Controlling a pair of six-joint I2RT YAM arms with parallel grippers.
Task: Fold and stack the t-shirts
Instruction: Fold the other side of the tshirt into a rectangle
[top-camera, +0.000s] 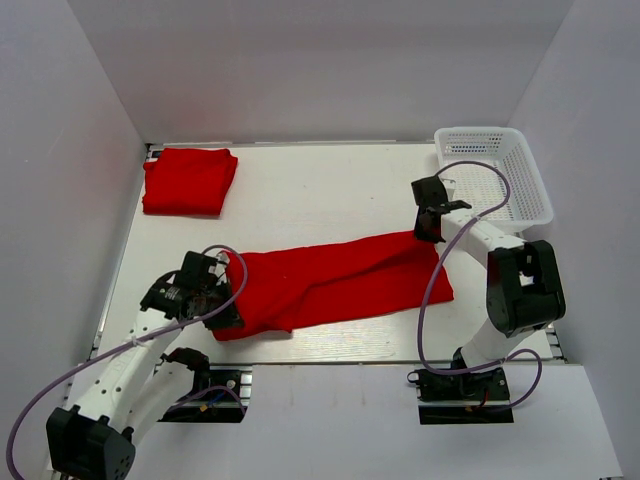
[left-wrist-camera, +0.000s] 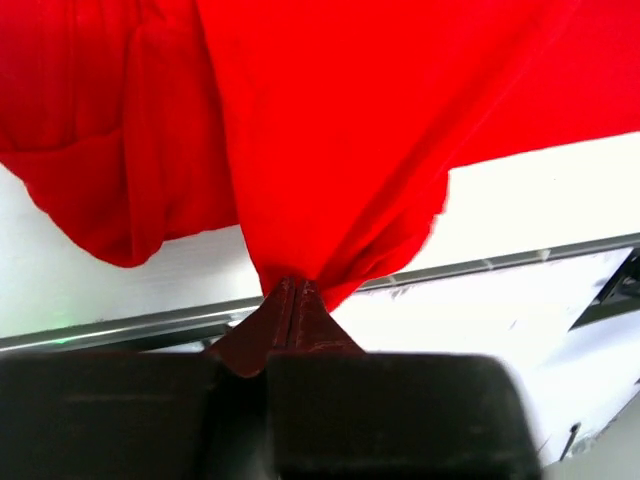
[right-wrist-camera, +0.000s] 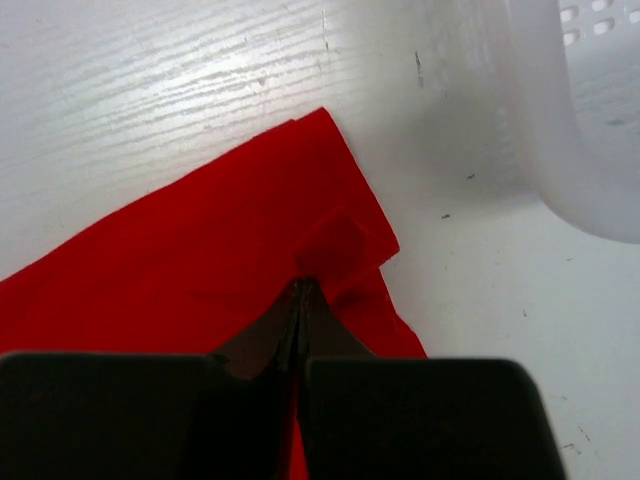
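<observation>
A red t-shirt (top-camera: 330, 280) lies in a long band across the middle of the table, folded lengthwise. My left gripper (top-camera: 222, 300) is shut on its left end; in the left wrist view the cloth (left-wrist-camera: 330, 150) hangs in a pinched bunch from the closed fingertips (left-wrist-camera: 292, 285). My right gripper (top-camera: 432, 232) is shut on the shirt's far right corner, where a small fold of cloth (right-wrist-camera: 335, 240) sits at the tips (right-wrist-camera: 303, 283). A second red t-shirt (top-camera: 188, 180) lies folded at the back left.
A white mesh basket (top-camera: 494, 172) stands at the back right, its rounded wall (right-wrist-camera: 590, 130) close to the right gripper. The table's front edge (left-wrist-camera: 500, 262) runs just below the left gripper. White walls enclose the table on three sides.
</observation>
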